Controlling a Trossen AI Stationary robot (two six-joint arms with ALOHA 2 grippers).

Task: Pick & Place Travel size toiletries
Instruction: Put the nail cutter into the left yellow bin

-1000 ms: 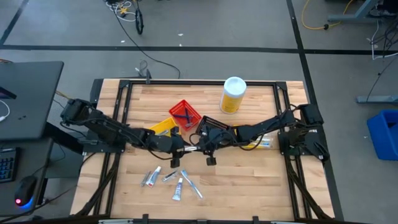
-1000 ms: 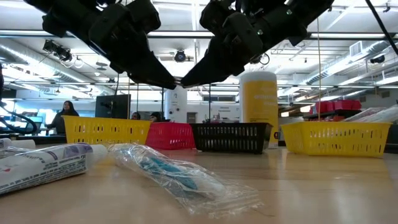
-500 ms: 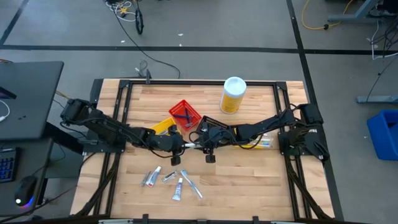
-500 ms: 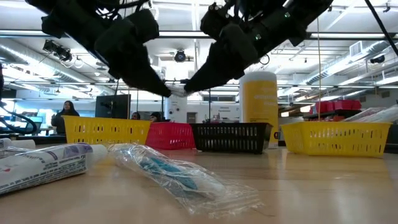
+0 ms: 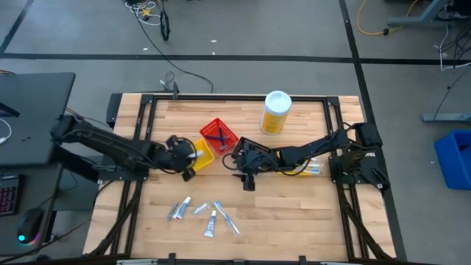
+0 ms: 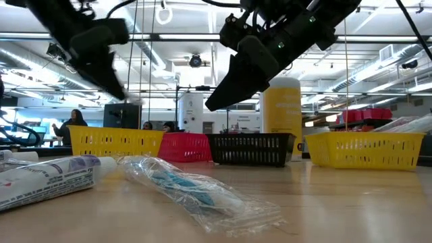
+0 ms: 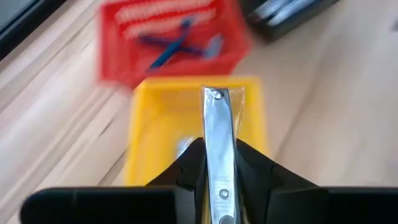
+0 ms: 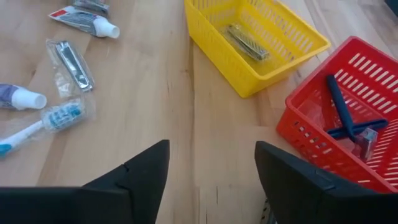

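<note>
High view: the left gripper (image 5: 185, 156) hangs over the yellow bin (image 5: 197, 154) left of centre, while the right gripper (image 5: 245, 168) waits near centre beside the black bin (image 5: 256, 145); the remaining toiletries (image 5: 202, 216) lie scattered on the near part of the wooden table (image 5: 294, 213). Judged step: transport of one item to the yellow bin; the next move calls for lowering over the bin's opening and releasing. Low view: a toothbrush (image 6: 185, 185) in crinkled clear wrap and a printed soft tube (image 6: 47, 177) lie nearest, with the lattice-walled bins in a row beyond. Left wrist view: the fingers (image 7: 189, 168) pinch a flat, polished metal nail clipper (image 7: 217, 146), its tip over the yellow bin; a blue-handled razor (image 7: 174, 43) lies in the red bin (image 7: 124, 65). Right wrist view: the fingers (image 8: 140, 174) stand spread and empty above bare wood; a second wrapped clipper (image 8: 71, 62) and white-capped tubes lie on the table, and one flat metal item rests in the yellow bin.
</note>
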